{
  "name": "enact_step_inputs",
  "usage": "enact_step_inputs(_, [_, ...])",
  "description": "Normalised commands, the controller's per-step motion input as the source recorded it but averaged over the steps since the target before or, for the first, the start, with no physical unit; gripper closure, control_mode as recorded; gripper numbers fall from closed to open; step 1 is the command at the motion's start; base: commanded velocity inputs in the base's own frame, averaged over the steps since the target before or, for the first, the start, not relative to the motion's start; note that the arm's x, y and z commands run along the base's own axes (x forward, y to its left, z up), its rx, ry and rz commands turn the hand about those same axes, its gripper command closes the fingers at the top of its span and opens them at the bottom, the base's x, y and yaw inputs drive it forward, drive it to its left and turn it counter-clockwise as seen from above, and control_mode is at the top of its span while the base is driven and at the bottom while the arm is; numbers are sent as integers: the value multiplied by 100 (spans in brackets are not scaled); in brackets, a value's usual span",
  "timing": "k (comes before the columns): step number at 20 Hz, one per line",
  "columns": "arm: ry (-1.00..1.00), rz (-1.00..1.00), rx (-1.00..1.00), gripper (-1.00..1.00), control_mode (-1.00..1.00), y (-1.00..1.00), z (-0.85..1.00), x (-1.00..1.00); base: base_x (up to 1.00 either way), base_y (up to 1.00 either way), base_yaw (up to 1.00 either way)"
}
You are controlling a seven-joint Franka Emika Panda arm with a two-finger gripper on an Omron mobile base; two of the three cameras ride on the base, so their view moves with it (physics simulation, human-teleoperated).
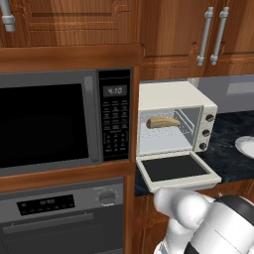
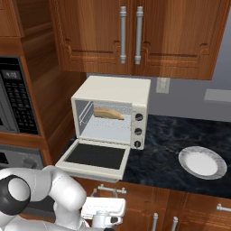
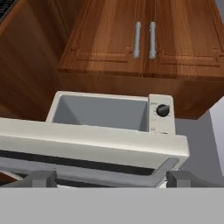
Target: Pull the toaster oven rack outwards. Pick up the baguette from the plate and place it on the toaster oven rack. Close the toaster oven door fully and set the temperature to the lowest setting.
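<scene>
The cream toaster oven (image 1: 168, 94) (image 2: 113, 88) stands on the dark counter with its door (image 1: 173, 168) (image 2: 94, 155) folded down flat. The baguette (image 1: 162, 122) (image 2: 108, 113) lies on the rack (image 2: 113, 122) inside the cavity. At the right, the white plate (image 2: 203, 163) (image 1: 246, 146) is bare. My gripper (image 2: 107, 198) (image 3: 111, 179) is open, low in front of the cabinet and just under the door's front edge (image 3: 87, 142). It looks up at the door's bar handle (image 3: 87, 168), which runs between the two fingertips (image 3: 41, 178). Nothing is held.
A large dark microwave (image 1: 49, 124) sits in the wood column left of the oven, with a wall oven (image 1: 59, 208) below it. Wooden wall cabinets (image 2: 131, 36) hang above. The oven's knobs (image 2: 139, 117) run down its right front. My arm's white links (image 2: 49, 189) are beneath the door.
</scene>
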Motion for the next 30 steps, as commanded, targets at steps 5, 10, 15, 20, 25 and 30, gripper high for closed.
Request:
enact_step_inputs(5, [-1, -1, 0, -100, -100, 12, 41, 3, 0, 0, 0])
enact_step_inputs(10, [0, -1, -2, -100, -100, 27, 8, 33, 0, 0, 0])
enact_step_inputs(15, [0, 0, 0, -100, -100, 28, -1, 60, 0, 0, 0])
enact_step_inputs(20, [3, 0, 0, -100, -100, 16, -14, 70, 0, 0, 0])
enact_step_inputs(25, [0, 0, 0, -100, -100, 11, 19, 43, 0, 0, 0])
enact_step_inputs(30, [1, -7, -12, -100, -100, 38, 93, 46, 0, 0, 0])
